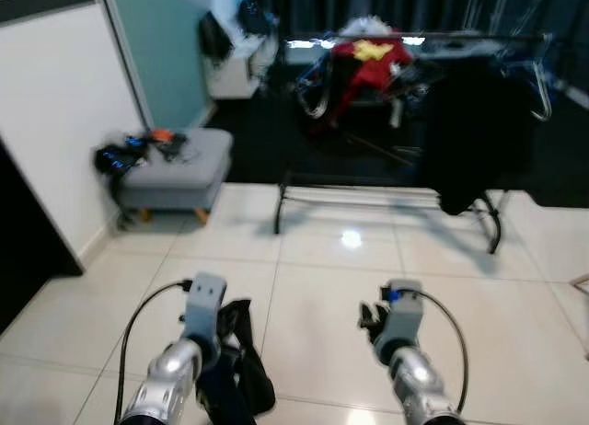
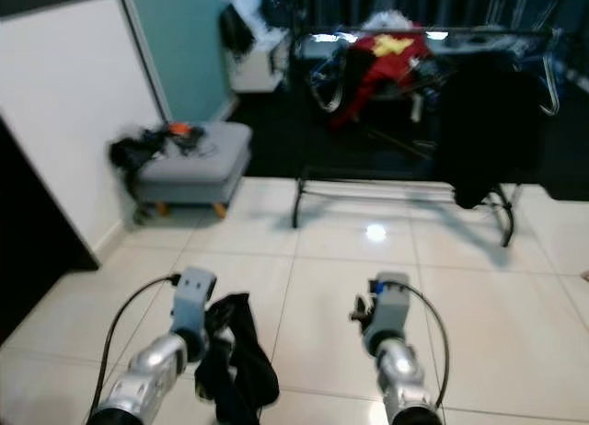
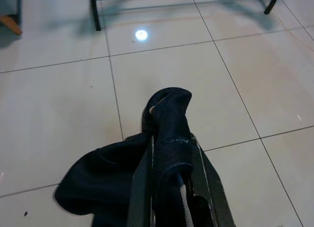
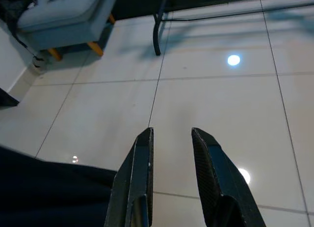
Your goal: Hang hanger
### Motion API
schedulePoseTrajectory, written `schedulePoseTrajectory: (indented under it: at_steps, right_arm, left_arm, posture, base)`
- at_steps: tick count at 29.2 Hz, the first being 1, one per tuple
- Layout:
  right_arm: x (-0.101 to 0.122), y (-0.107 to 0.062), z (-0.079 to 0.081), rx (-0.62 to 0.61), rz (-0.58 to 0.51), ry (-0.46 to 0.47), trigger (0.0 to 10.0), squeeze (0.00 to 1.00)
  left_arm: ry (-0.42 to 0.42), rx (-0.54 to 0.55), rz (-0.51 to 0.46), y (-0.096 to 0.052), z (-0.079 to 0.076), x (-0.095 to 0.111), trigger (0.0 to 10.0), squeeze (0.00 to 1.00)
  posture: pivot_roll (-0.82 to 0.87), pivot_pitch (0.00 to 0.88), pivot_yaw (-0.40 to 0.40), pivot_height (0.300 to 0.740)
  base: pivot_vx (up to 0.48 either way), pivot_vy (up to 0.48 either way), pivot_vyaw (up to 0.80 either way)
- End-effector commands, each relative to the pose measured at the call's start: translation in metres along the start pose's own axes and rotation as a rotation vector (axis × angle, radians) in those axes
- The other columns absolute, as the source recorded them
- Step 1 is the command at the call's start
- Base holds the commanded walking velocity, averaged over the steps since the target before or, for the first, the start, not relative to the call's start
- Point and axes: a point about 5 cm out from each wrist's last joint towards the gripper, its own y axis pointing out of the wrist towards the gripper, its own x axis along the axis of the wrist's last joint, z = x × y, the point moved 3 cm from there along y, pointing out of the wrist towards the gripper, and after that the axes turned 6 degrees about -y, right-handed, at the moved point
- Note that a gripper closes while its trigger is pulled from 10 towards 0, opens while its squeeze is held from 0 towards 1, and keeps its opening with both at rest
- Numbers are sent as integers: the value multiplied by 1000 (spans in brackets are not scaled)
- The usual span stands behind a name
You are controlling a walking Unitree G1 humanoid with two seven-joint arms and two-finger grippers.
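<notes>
Black garment (image 3: 117, 183) clamped in left gripper (image 3: 169, 153), right gripper (image 4: 171, 138) fingers apart — rack (image 1: 405, 121) ahead

the two eye views look from the robot's head forward and down across the pale tiled floor (image 1: 331, 287) toward the clothes rack (image 1: 386, 200) and the grey footstool (image 1: 175, 172), both well away. each wrist view looks along its own jaws, high above the tiles. both wrist views share the rack's foot rail and the footstool's wooden leg with the head views.
</notes>
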Motion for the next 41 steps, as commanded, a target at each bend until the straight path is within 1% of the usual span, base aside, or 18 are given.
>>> schedulePoseTrajectory:
  at_steps: [1, 3, 11, 21, 23, 26, 29, 34, 36, 38, 40, 41]
  right_arm:
    - [0, 0, -5, -13, 3, 4, 10000, 0]
    - [0, 0, -5, -14, 2, 4, 10000, 0]
    - [4, 1, -6, -4, -8, -15, 10000, 0]
    - [5, 1, -5, -7, -13, -3, 10000, 0]
    - [6, 3, -2, 5, -12, -2, 10000, 0]
    - [7, 4, 0, 11, -12, -3, 10000, 0]
    - [8, 6, 4, 26, -8, -6, 10000, 0]
    - [11, 7, 5, 26, -12, -3, 10000, 0]
    - [17, 10, 7, 27, -30, 19, 10000, 0]
    - [17, 10, 7, 27, -30, 19, 10000, 0]
    - [17, 12, 16, 51, -25, -3, 10000, 0]
    - [17, 12, 16, 51, -25, -3, 10000, 0]
  left_arm:
    - [-3, 1, -19, 2, -1, 5, 10000, 0]
    - [-2, 4, -21, 2, -1, 5, 10000, 0]
    - [-1, 26, -41, 4, 1, 11, 10000, 0]
    - [12, 32, -66, 7, 1, 20, 10000, 0]
    - [19, 44, -77, 9, 4, 25, 10000, 0]
    - [20, 50, -81, 10, 6, 28, 10000, 0]
    - [13, 78, -89, 10, 12, 31, 10000, 0]
    - [5, 85, -86, 9, 14, 30, 10000, 0]
    - [-2, 92, -81, 9, 17, 29, 10000, 0]
    - [-2, 92, -81, 9, 17, 29, 10000, 0]
    - [1, 120, -70, 8, 26, 27, 10000, 0]
    - [1, 120, -70, 8, 26, 27, 10000, 0]
  posture:
    - [-37, 0, 74, 740]
    - [-37, 0, 70, 740]
    - [-39, 0, 64, 740]
    - [-38, 0, 61, 740]
    - [-22, 0, 40, 740]
    - [-19, 0, 37, 740]
    - [-14, 0, 45, 740]
    - [-12, 0, 53, 740]
    - [-8, 0, 40, 740]
    - [-8, 0, 40, 740]
    - [-12, 0, 40, 740]
    - [-12, 0, 40, 740]
  base:
    - [345, 0, -550]
    - [341, 0, -550]
    - [341, 0, 0]
    - [341, 0, 0]
    - [341, 0, 0]
    - [341, 0, 0]
    - [340, 0, 0]
    - [342, 0, 0]
    - [339, 0, 0]
    - [341, 0, 0]
    - [341, 0, 0]
    - [341, 0, 0]
